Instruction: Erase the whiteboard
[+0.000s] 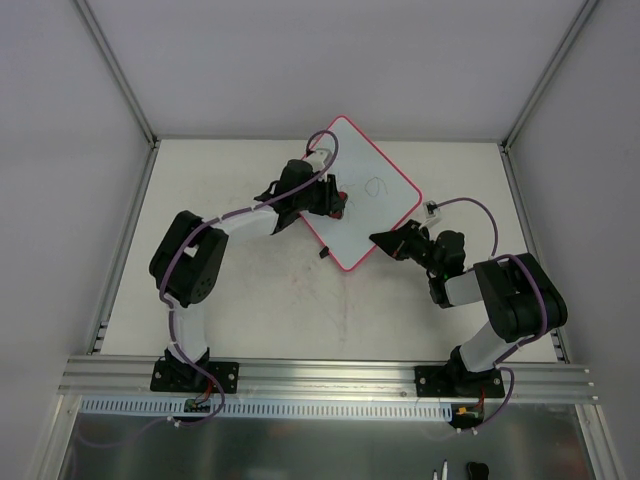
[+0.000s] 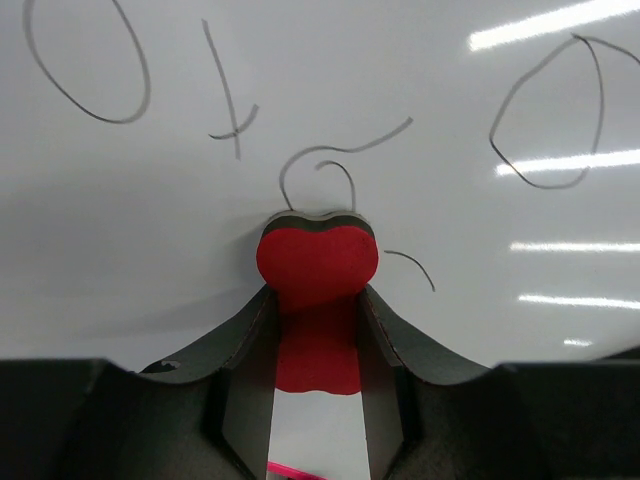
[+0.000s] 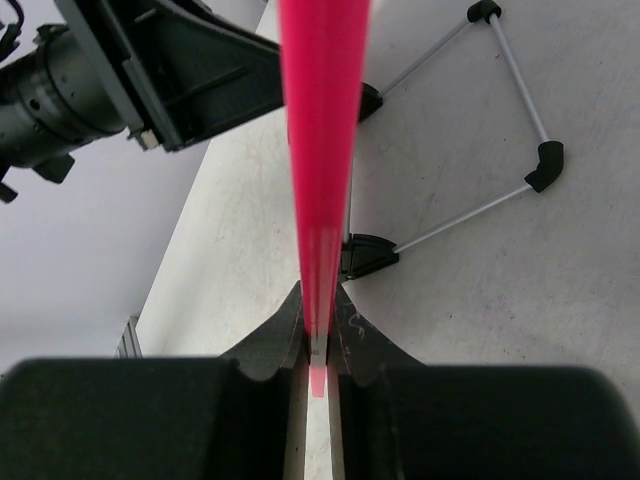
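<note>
The left gripper (image 2: 318, 300), clamped on the red bow-shaped eraser block (image 2: 318, 255), should sweep it flat over the dark scribbles (image 2: 345, 150) while the right gripper (image 3: 318, 322) pinches the pink-rimmed square whiteboard (image 1: 385, 215).

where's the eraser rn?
Left wrist view: eraser clamped in the left hand, against the whiteboard just below the central squiggle.

A robotics lab test cell is indicated: the scuffed white worktop (image 1: 270, 310) is enclosed by plain white panels (image 1: 320, 60) framed by aluminium posts (image 1: 112, 65) rising from its far corners. A left arm (image 1: 190, 265) and a right arm (image 1: 510, 300), both cabled, are bolted to an aluminium rail (image 1: 330, 372) along its near edge.
</note>
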`<move>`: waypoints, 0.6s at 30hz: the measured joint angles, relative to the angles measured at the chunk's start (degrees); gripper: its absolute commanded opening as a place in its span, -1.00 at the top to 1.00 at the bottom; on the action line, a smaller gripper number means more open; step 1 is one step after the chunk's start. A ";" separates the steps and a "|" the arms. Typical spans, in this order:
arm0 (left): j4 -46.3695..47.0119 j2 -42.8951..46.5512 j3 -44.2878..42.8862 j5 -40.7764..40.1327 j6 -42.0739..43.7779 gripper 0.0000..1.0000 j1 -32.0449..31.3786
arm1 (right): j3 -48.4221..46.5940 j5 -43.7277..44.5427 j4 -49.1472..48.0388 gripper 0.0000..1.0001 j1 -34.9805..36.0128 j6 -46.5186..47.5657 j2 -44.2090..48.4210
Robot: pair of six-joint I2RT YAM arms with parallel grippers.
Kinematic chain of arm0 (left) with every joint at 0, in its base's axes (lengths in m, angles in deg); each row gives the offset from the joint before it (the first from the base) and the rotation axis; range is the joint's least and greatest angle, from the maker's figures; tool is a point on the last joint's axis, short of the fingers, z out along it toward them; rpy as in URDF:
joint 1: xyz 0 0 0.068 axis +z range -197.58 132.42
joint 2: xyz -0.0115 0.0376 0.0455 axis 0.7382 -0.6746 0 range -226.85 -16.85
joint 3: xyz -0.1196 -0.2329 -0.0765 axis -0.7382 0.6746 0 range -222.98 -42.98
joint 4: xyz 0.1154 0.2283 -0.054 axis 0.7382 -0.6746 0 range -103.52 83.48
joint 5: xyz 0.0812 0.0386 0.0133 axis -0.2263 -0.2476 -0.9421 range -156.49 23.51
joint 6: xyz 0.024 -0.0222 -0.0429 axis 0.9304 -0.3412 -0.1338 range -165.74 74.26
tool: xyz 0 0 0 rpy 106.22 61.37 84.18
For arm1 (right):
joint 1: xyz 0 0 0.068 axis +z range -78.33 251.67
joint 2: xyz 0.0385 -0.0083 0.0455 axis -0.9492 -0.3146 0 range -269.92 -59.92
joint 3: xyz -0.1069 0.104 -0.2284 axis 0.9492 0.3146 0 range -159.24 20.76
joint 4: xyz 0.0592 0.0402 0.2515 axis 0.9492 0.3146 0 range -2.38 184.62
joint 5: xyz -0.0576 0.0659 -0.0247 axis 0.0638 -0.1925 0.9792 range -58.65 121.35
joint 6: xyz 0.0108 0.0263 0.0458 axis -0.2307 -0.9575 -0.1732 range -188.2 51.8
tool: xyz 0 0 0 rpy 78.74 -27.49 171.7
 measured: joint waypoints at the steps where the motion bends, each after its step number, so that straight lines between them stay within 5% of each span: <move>1: 0.85 0.61 1.20 -0.04 -0.04 0.36 -0.72 | 0.00 0.02 0.20 1.00 0.00 0.00 0.00; 18: 6.05 2.51 5.27 -1.29 0.13 0.36 -6.25 | 0.00 1.16 1.33 1.00 -0.11 0.42 -0.02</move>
